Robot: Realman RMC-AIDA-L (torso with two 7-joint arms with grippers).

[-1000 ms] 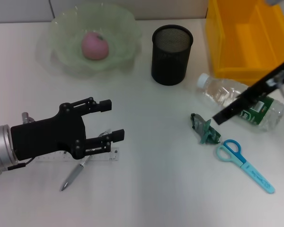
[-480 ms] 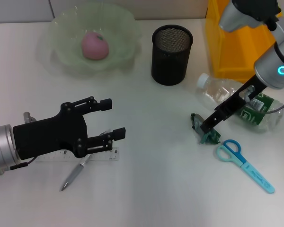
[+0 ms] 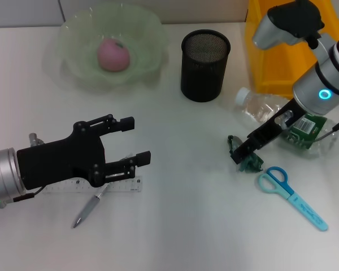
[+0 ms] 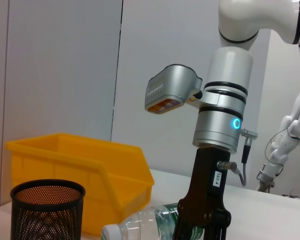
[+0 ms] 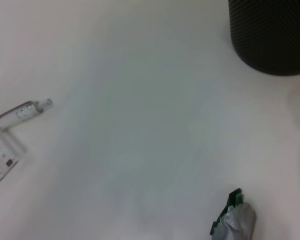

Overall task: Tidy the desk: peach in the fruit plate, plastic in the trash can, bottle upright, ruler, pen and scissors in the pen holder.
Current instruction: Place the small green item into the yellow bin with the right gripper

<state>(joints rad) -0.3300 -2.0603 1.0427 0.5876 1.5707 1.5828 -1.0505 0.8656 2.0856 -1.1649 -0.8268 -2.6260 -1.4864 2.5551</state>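
The left hand (image 3: 137, 141) hovers low over the tabletop (image 3: 181, 214) with its fingers apart and nothing between them. The clear ruler (image 3: 121, 185) lies directly beneath its fingertips, and the pen (image 3: 86, 210) pokes out from under the hand toward the robot. This arm looks to be waiting rather than working.

Beyond that hand, at the far side, the peach (image 3: 113, 55) already sits in the green fruit plate (image 3: 73, 68), so that step is done. The black mesh pen holder (image 3: 205, 65) stands empty as far as can be seen, roughly midway between the two hands.

The right hand (image 3: 244, 151) is the one at work. Its tip has reached the crumpled green-and-silver plastic wrapper (image 3: 250, 162), which lies just under and beside the fingertips. The fingers are parted, not closed on it. The step in hand appears to be picking up the plastic; the next move likely calls for a firm pinch on the thin, crushable scrap, then a lift and carry to the yellow bin (image 3: 294, 51) behind the arm.

The water bottle (image 3: 265, 110) lies on its side close behind that hand, partly hidden by the arm; its green label (image 3: 306, 127) carries white lettering too small to read. The blue scissors (image 3: 291, 195) lie just in front of the wrapper toward the robot's right. In the left wrist view a small sticker on the right arm's black link carries figures I cannot make out.
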